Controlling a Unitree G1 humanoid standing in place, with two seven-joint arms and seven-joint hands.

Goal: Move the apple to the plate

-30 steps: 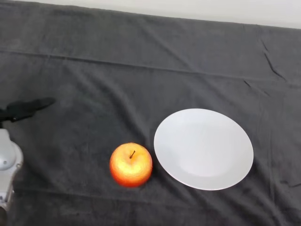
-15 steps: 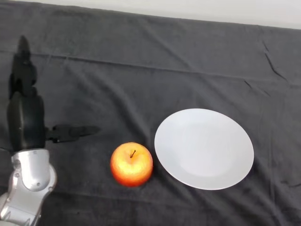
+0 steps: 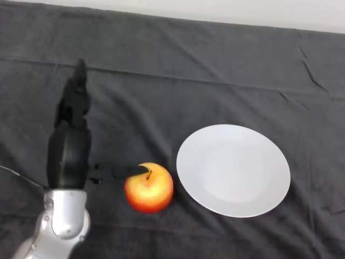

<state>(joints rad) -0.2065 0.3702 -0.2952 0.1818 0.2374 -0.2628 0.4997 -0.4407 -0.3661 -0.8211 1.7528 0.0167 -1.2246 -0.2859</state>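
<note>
the silver-grey left arm (image 3: pixel 59 229) is coming in at about seven o'clock, rising from the lower left corner of the head view. above its rounded wrist the black left hand (image 3: pixel 68 156) is standing over the dark cloth (image 3: pixel 178 75), sitting at roughly eight o'clock from the middle of the table. the hand is spread wide: its fingers (image 3: pixel 75 100) are stretching straight toward twelve o'clock, away from the robot, while the thumb (image 3: pixel 121 171) is sticking out sideways toward three o'clock. nothing is being pinched or wrapped by it. the thumb's tip is overlapping the upper left of the apple (image 3: pixel 149 187), right by the stem; whether it is touching the skin or hanging just above it cannot be told from this angle.

the apple, red with a yellow-orange patch on top, is sitting upright on the cloth at about six o'clock from the table's middle, its short stem pointing up. it is lying just beside the white plate (image 3: pixel 233 170), at the plate's eight o'clock, close to the rim and outside it.

the plate is resting flat at about four o'clock from the centre, round and plain. the cloth is showing folds and creases running across the far side, and a pale strip of wall (image 3: pixel 215 9) is showing along the top edge at twelve o'clock.
</note>
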